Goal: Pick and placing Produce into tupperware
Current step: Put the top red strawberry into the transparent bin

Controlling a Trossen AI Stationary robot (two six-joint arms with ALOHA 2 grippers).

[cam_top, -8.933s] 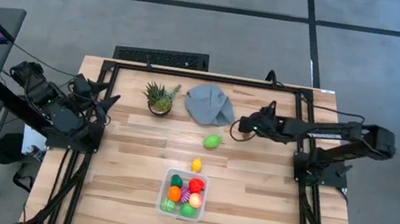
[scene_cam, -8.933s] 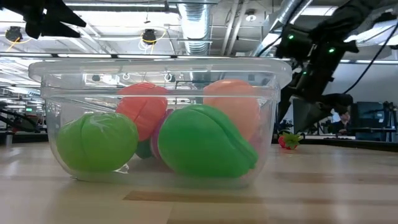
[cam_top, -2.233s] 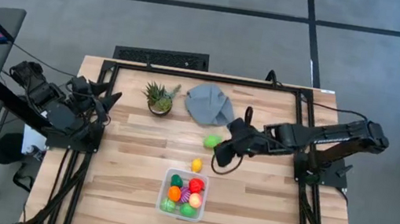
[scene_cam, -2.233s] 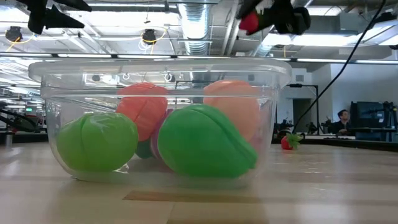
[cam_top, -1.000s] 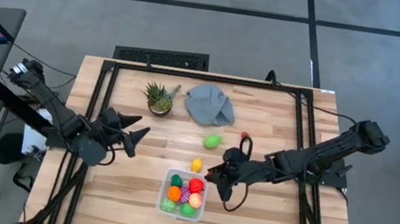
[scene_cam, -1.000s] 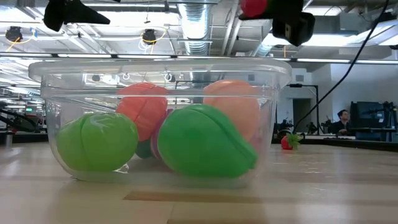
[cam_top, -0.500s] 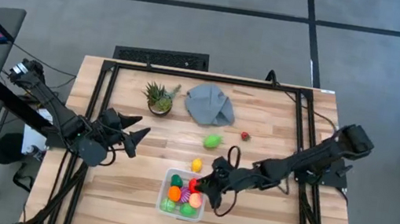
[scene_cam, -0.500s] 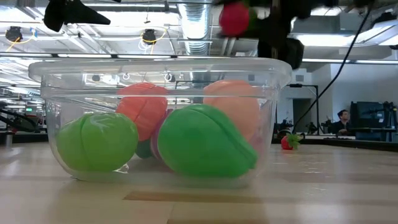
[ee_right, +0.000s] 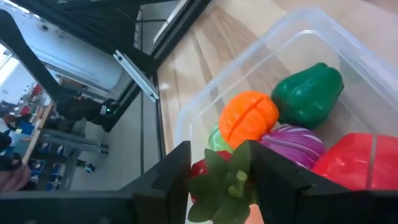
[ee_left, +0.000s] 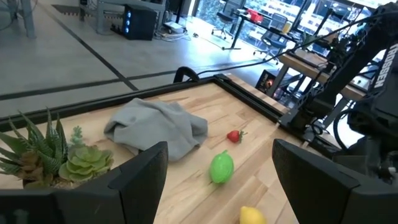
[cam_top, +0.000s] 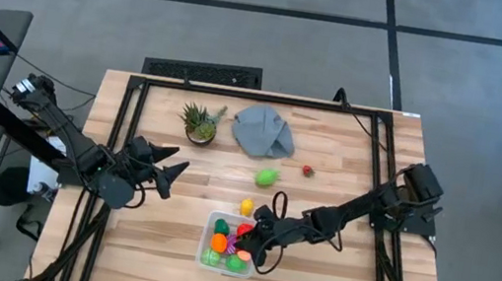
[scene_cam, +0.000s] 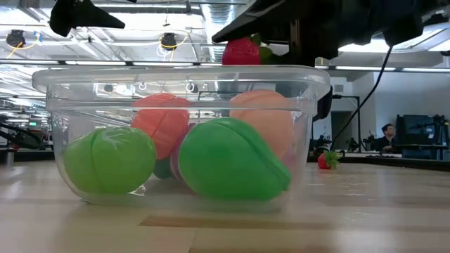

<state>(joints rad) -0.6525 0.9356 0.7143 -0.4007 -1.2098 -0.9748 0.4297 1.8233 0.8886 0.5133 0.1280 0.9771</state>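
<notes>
**Right gripper holds a strawberry over the filled container**

The wooden table [cam_top: 311,269] carries everything, with the two arms reaching in from its left and right edges. The right arm stretches from the right edge toward the middle of the near edge. The left arm hangs over the left part of the table; its left gripper [cam_top: 172,171] holds nothing, its fingers [ee_left: 140,177] spread well apart.

Near the far edge lies a grey cloth [cam_top: 263,130], and beside it, toward the left, stands a spiky potted plant [cam_top: 201,123].

The tupperware [cam_top: 212,222] sits close to the middle of the near edge. The low view shows its clear wall [scene_cam: 309,119] with produce piled inside: a green piece [scene_cam: 228,160], a lighter green one [scene_cam: 109,160], a red-orange one [scene_cam: 163,121] and a peach one [scene_cam: 261,116]. The right wrist view adds an orange piece [ee_right: 250,116], a dark green pepper [ee_right: 309,92] and a purple piece [ee_right: 292,148].

The right gripper [cam_top: 253,244] is over the container's right side, its fingers closed narrowly on a red strawberry [scene_cam: 242,51] with a green leafy top [ee_right: 224,180], held just above the rim.

Still on the bare wood, between cloth and container: a green fruit [cam_top: 267,177], a small yellow one [cam_top: 246,206] just beyond the container's far edge, and a second small strawberry [cam_top: 306,170] toward the right.
</notes>
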